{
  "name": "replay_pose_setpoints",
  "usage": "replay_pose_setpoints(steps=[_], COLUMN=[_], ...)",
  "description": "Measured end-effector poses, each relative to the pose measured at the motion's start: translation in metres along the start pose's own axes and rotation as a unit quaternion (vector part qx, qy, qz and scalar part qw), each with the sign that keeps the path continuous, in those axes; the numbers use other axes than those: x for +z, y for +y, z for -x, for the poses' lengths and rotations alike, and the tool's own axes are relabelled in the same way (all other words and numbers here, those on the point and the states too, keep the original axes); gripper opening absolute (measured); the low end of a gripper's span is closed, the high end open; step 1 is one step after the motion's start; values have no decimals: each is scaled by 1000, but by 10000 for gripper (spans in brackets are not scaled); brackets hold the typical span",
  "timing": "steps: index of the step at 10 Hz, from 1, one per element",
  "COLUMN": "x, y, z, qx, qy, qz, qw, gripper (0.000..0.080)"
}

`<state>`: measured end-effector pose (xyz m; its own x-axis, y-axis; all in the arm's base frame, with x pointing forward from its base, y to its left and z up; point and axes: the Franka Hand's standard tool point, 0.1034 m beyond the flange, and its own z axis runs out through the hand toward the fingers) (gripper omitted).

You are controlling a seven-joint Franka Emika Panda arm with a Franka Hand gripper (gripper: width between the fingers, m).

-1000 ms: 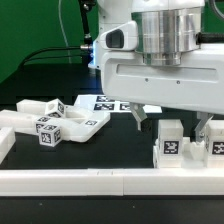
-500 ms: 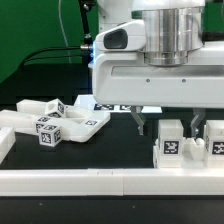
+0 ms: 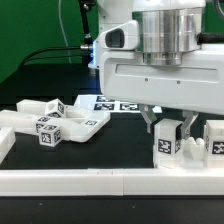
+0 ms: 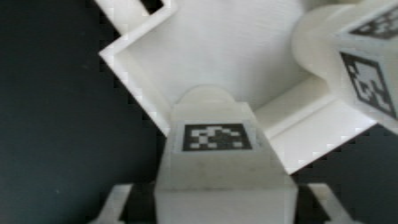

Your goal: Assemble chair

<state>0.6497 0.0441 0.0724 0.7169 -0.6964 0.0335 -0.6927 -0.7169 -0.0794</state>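
Note:
A white upright chair piece point(image 3: 168, 143) with a square tag stands by the front rail at the exterior view's right. My gripper point(image 3: 171, 126) is low over it, one finger on each side of its top. In the wrist view the same piece point(image 4: 217, 140) fills the space between the fingers point(image 4: 118, 203), and the gripper point(image 4: 217, 206) is closed on it. A second tagged piece point(image 3: 213, 141) stands just to its right and also shows in the wrist view point(image 4: 365, 60). More tagged chair pieces point(image 3: 60, 122) lie in a heap at the left.
The long white border rail point(image 3: 100, 181) runs along the front, with a side rail point(image 3: 6, 140) at the left. The marker board point(image 3: 115, 103) lies behind on the black table. In the wrist view a white rail corner point(image 4: 151, 60) lies past the piece.
The fingers have drawn in from wide apart to close on both sides of the upright piece. The gripper sits at the same height. The upright piece has turned; the other pieces have not moved.

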Motion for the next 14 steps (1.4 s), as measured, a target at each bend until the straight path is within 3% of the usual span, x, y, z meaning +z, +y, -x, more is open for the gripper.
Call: replay_pose_setpoints(steps=[2, 3, 6, 7, 9, 10, 11, 12, 13, 14], x=[0, -1, -1, -1, -1, -1, -1, -2, -3, -2], y=[1, 2, -3, -4, -4, -3, -3, -4, -6, -10], z=[-1, -2, 0, 1, 1, 3, 6, 4, 6, 12], qx=[158, 249, 507, 538, 529, 489, 443, 379, 284, 220], qy=[-6, -12, -31, -31, -31, -30, -33, -29, -25, -24], qz=[-6, -9, -19, -19, -20, -16, -10, -16, -17, -15], qw=[987, 968, 861, 842, 848, 872, 896, 925, 958, 975], gripper=[282, 282, 282, 284, 300, 300, 509, 509, 625, 642])
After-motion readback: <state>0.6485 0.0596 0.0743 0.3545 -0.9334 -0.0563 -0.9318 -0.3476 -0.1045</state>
